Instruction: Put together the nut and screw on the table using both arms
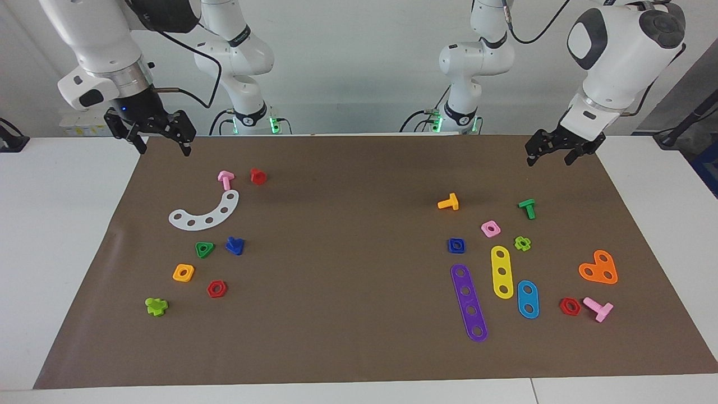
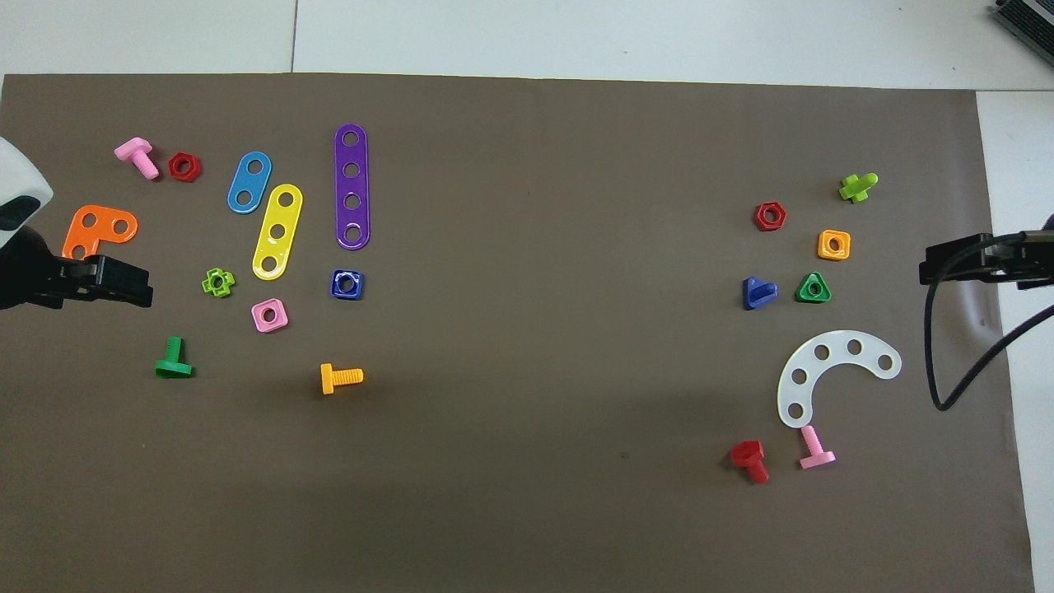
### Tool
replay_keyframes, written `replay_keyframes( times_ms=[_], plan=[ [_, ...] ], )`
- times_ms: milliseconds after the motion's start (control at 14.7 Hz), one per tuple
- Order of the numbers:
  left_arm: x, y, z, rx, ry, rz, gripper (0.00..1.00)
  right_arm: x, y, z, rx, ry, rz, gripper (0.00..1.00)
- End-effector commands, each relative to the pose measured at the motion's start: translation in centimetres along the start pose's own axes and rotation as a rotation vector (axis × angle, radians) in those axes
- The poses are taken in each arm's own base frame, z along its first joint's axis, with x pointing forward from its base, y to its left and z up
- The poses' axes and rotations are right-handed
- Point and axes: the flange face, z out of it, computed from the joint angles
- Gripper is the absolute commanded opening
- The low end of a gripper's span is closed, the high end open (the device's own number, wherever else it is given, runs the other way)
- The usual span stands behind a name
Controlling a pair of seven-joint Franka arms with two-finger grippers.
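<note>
The dark blue square nut (image 1: 456,245) lies flat on the brown mat (image 1: 348,224) toward the left arm's end, beside the purple strip; it also shows in the overhead view (image 2: 347,284). The dark blue screw (image 1: 235,246) lies toward the right arm's end, beside a green triangular nut (image 1: 204,249); it also shows in the overhead view (image 2: 758,292). My left gripper (image 1: 548,161) hangs open and empty over the mat's left-arm end, well apart from the nut. My right gripper (image 1: 165,150) hangs open and empty over the middle of the mat's edge at the right arm's end, apart from the screw.
Near the nut lie a pink square nut (image 1: 491,228), yellow (image 1: 502,271), blue (image 1: 528,299) and purple (image 1: 469,302) strips, an orange screw (image 1: 449,202) and an orange bracket (image 1: 599,268). Near the screw lie an orange-yellow nut (image 1: 183,272), a red nut (image 1: 216,289) and a white arc (image 1: 205,212).
</note>
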Motion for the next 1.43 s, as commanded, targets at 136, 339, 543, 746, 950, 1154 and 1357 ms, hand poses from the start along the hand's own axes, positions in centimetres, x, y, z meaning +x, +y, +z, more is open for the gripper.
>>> replay_keyframes(
  times_ms=[136,339,543,746,950,1154,1357],
  plan=[
    [-0.8,-0.2,0.0,-0.015,0.009,0.002,1.00,-0.8,0.0,-0.1,-0.013,-0.004,-0.006,1.00],
    [-0.9,-0.2,0.1,-0.015,0.007,0.002,1.00,-0.7,-0.3,0.0,-0.007,0.002,0.014,1.00],
    [-0.8,-0.2,0.0,-0.015,0.009,0.002,1.00,-0.3,-0.9,2.2,0.002,-0.003,-0.006,1.00],
    [-0.8,-0.2,0.0,-0.015,0.009,0.002,1.00,0.6,-3.3,8.5,0.011,0.042,-0.051,1.00],
    [-0.8,-0.2,0.0,-0.015,0.009,0.002,1.00,4.3,-5.4,17.5,0.035,0.000,-0.106,1.00],
    [-0.8,-0.2,0.0,-0.015,0.009,0.002,1.00,5.5,-6.0,23.8,0.042,0.005,-0.146,1.00],
    [-0.9,-0.2,0.1,-0.015,0.007,0.002,1.00,4.3,-5.9,27.8,0.043,0.015,-0.181,0.96]
  ],
)
